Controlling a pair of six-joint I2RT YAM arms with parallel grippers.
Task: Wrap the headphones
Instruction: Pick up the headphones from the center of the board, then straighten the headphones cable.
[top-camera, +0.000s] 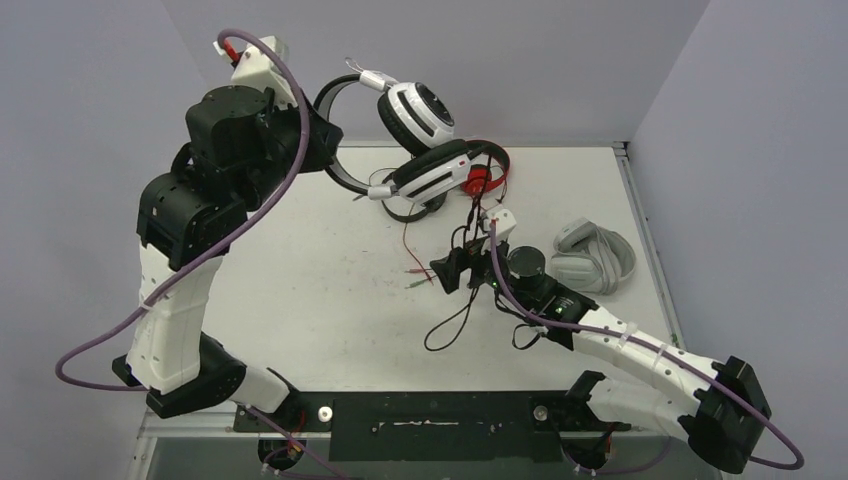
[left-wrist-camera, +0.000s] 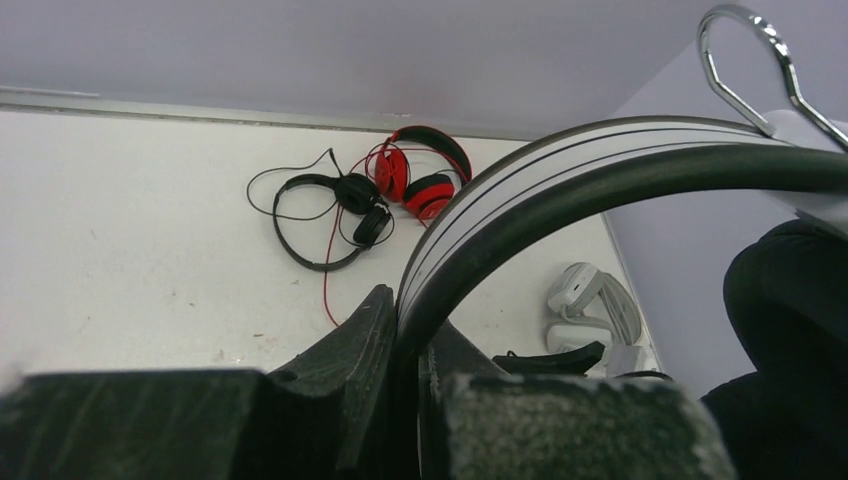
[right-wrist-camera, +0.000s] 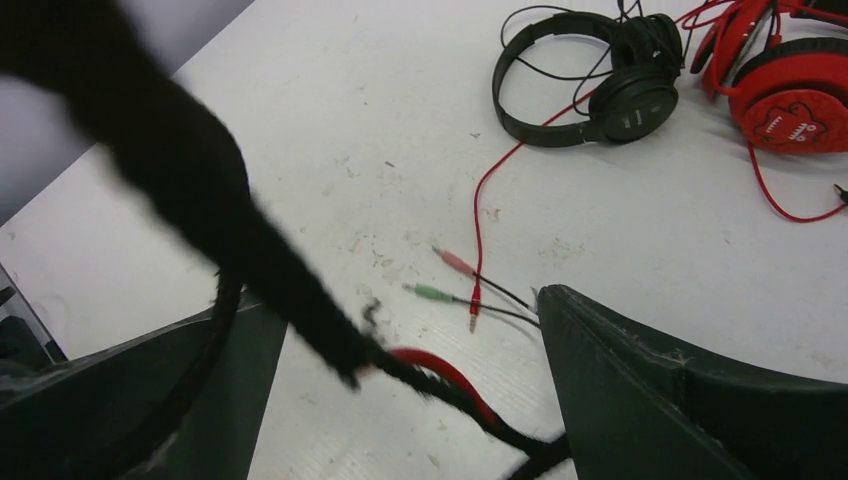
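Nearest the arm bases we see the right gripper (top-camera: 462, 268), our reference point, well above the table (top-camera: 300, 290) with its jaws spread wide. A black braided cable (right-wrist-camera: 300, 290) drops from above and passes through the gap between them. We cannot tell whether it touches either finger, and nothing is clamped. On the base side of the right gripper, slack from this cable lies in a loop on the table. Just left of the right gripper lie a pink plug (right-wrist-camera: 455, 262) and a green plug (right-wrist-camera: 430, 292), side by side on thin dark leads, with the tip of a thin red lead (right-wrist-camera: 476, 250) beside them. To the right of the right gripper, near the table's edge, we note the light grey headphones (top-camera: 595, 258), folded together. Beyond the right gripper the black headphones (right-wrist-camera: 590, 90) lie flat, and the red headphones (right-wrist-camera: 790, 95) lie just beside them on the right, with their cords crossing. Above and beyond these hang the white-and-black headphones (top-camera: 420, 115), lifted clear of the table. Farthest from the right gripper, up and to its left, the left gripper (left-wrist-camera: 408, 340) is clamped tight on the headband (left-wrist-camera: 470, 225) of that raised set.
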